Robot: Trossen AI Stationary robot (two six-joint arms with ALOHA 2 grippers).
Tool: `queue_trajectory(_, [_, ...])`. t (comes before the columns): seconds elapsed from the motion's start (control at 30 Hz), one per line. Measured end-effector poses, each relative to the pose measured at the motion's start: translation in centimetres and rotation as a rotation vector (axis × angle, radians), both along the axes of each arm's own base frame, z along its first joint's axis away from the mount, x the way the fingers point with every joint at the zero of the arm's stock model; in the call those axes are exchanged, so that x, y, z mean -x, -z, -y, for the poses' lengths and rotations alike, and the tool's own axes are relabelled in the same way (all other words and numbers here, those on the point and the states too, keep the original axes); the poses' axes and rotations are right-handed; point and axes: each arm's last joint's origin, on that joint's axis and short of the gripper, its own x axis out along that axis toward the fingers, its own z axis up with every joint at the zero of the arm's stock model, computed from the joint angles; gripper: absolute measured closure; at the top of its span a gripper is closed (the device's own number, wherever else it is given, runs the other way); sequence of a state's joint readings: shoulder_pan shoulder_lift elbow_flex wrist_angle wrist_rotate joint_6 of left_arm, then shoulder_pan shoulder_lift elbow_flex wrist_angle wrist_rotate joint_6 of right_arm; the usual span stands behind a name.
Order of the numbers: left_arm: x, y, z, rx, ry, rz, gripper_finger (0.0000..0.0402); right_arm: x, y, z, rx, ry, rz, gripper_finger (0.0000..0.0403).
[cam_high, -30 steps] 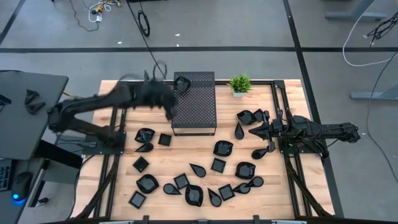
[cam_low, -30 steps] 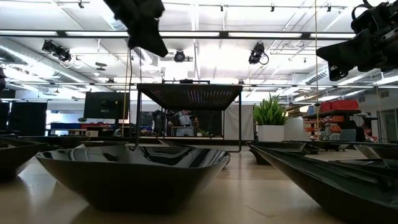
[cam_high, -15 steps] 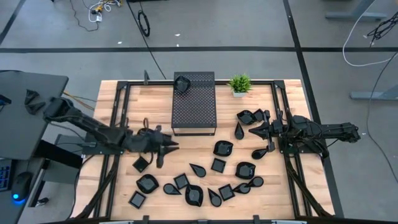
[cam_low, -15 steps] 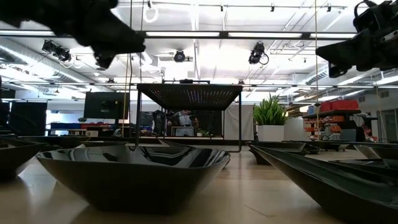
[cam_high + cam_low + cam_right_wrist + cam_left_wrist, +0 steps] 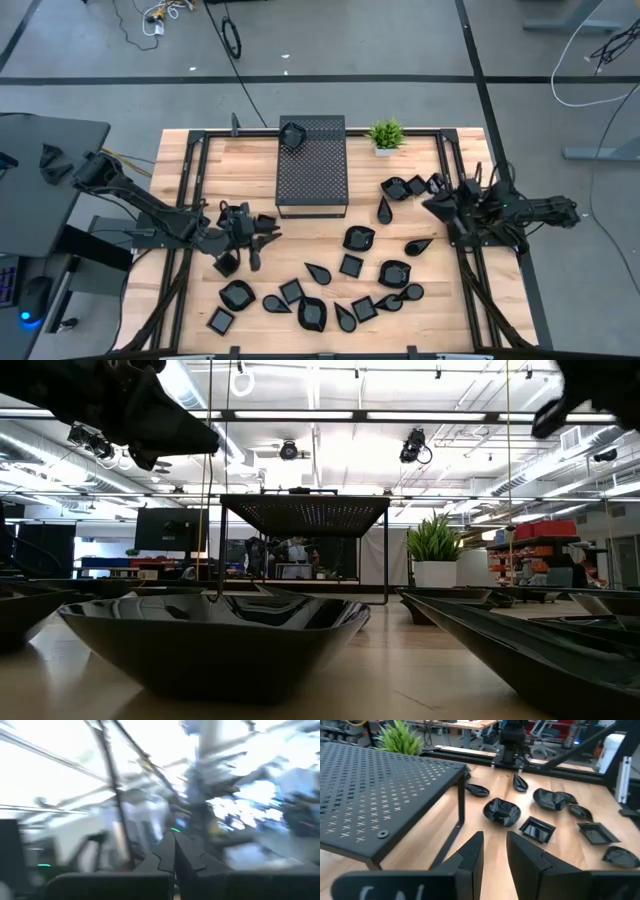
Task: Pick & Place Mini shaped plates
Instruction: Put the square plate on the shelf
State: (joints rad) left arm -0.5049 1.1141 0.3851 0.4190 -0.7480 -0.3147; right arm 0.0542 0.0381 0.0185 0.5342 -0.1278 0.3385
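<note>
Waiting above the table is the nearer left gripper, fingers apart and empty; right gripper, fingers together, is swinging quickly, raised.

Two dark jointed arms, black cabling

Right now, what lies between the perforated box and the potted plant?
In the high view, only bare wooden tabletop separates the perforated box from the potted plant; no plate sits there.
</note>
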Motion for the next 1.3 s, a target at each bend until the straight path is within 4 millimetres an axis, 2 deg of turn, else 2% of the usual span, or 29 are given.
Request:
queue_trajectory(0.1, [0.0,0.0,-0.1,-0.019,-0.017,0.0,0.0314,-0.4,-0.4,-0.6,-0.029,-0.071,0.024,0.0399])
queue_trajectory(0.27, [0.0,0.0,-0.1,-0.024,-0.022,0.0,0.0314,-2.7,0.4,-1.9,-0.041,-0.01,-0.072,0.0399])
queue_trajectory(0.5, [0.0,0.0,-0.2,-0.023,-0.052,0.007,0.0314,-8.0,1.9,-5.1,0.035,0.049,-0.413,0.0399])
queue_trajectory(0.7, [0.0,-0.1,-0.2,-0.006,-0.055,0.016,0.0314,-13.0,2.9,-8.8,0.276,-0.138,-0.66,0.0399])
queue_trajectory(0.87, [0.0,-0.1,-0.2,0.004,-0.058,0.019,0.0314,-15.8,3.4,-10.3,0.362,-0.199,-1.059,0.0379])
queue_trajectory(1.0, [0.0,-0.1,-0.2,0.002,-0.065,0.022,0.0314,-17.0,3.6,-10.9,0.566,-0.22,-1.255,0.0342])
queue_trajectory(1.2, [0.0,-0.1,-0.2,0.001,-0.068,0.022,0.0314,-18.4,5.1,-11.7,1.009,-0.362,-1.187,0.0293])
queue_trajectory(1.3, [0.0,-0.1,-0.2,0.001,-0.068,0.022,0.0314,-18.7,6.2,-11.7,1.184,-0.352,-1.157,0.0284])
